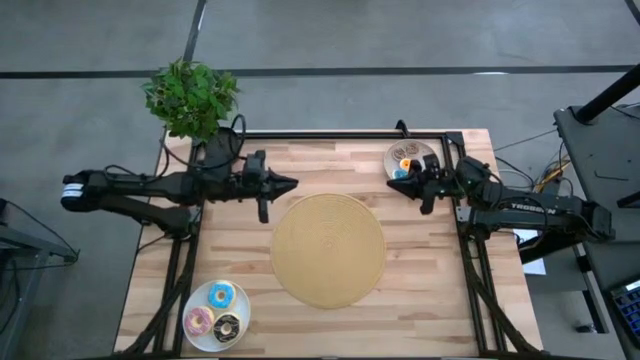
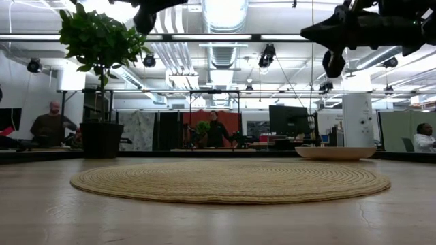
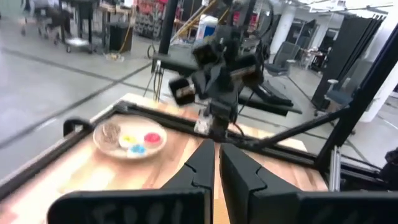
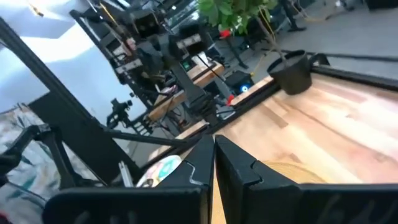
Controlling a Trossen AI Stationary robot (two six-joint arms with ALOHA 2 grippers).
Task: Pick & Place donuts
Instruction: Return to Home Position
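Both arms are stretched level and pointed toward each other; the left gripper and the right gripper are closed.

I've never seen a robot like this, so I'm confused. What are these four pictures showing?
It's a robot with two arms at a wooden table. One picture looks down from above, one looks level across the tabletop, two come from wrist cameras. The left end effector and right end effector, its two-finger pinchers, are shut and empty. On the table: a round tan mat, a white plate with three toy donuts, a gray plate with tiny donuts, a potted plant.
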